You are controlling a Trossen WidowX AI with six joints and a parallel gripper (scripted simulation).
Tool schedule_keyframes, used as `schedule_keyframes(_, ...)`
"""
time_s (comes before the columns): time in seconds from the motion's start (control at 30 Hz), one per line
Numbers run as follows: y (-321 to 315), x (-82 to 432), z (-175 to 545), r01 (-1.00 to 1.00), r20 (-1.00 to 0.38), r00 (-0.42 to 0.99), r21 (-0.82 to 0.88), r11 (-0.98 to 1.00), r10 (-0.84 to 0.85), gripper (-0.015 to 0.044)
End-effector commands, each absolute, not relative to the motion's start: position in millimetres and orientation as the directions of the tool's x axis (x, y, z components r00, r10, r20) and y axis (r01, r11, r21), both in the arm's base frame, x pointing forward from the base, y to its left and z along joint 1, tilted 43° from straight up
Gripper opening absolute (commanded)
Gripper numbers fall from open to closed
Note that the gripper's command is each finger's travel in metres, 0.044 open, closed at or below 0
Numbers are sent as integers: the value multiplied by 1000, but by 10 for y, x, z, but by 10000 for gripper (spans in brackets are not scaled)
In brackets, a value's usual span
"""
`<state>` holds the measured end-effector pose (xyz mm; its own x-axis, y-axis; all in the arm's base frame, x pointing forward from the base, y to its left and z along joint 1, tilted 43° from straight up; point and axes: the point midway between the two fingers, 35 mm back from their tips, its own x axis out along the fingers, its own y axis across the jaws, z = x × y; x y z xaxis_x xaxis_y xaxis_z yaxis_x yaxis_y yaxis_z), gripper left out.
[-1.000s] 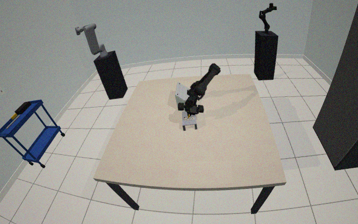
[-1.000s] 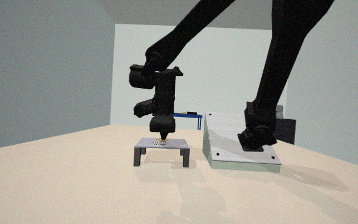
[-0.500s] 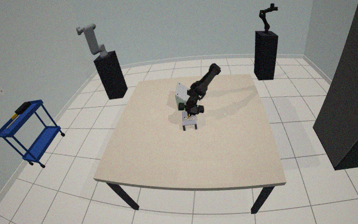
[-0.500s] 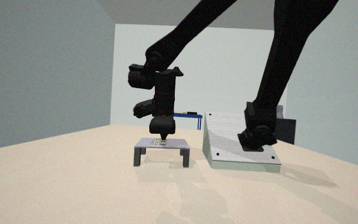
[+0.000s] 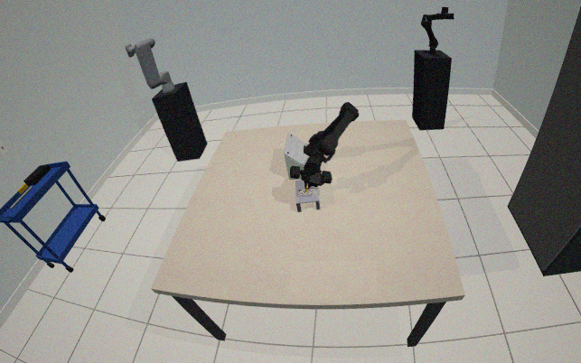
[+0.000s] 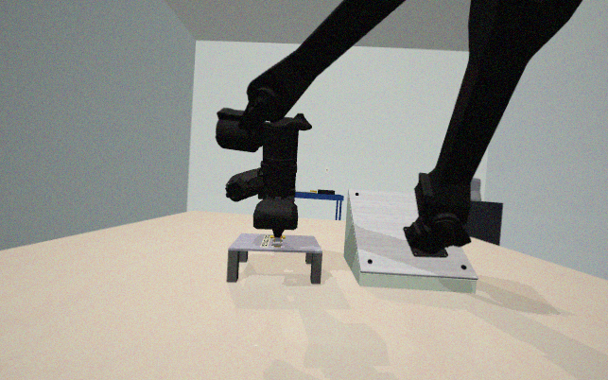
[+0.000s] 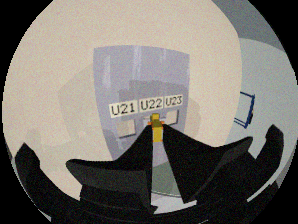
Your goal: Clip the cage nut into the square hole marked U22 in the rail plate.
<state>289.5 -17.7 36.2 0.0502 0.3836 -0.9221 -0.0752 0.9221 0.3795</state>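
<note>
- From above, I see the pale worktop point(image 5: 311, 253) with the rail plate point(image 5: 313, 199) standing on it on short dark legs, just beyond its middle.
- The black arm point(image 5: 339, 128) reaches toward the plate from the far side, its jaws point(image 5: 307, 189) point(image 6: 277, 235) down over the marked part of it.
- A sloped mounting block point(image 5: 294, 151) point(image 6: 382, 236) stands near the plate, on its far side and a little to the left.
- Well off to the left, a blue cart point(image 5: 64, 230) point(image 6: 321, 195) point(image 7: 243, 124) stands on the tiled floor. At the far side, a grey arm point(image 5: 149, 65) on a black pedestal stands left, and a small black arm point(image 5: 429, 32) on another stands right.
- From the side, the jaws point straight down at the rail plate point(image 6: 292, 243), with a bit of yellow showing right at their tips. The arm's foot is on the sloped block, to the right.
- Close up at the wrist, the jaws are nearly together, pinching the yellow cage nut point(image 7: 157, 134) between their tips.
- The nut is at the U22 label point(image 7: 151, 104) on the rail plate point(image 7: 142, 70), between the square openings by U21 and U23. I cannot tell whether its wings are through the hole.
</note>
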Motion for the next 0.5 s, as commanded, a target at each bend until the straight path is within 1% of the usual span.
schedule_keyframes(0.0,-182,2898,376,-72,-928,56,364,929,368,23)
schedule_keyframes(0.47,-168,2897,381,-70,-937,58,340,938,344,23)
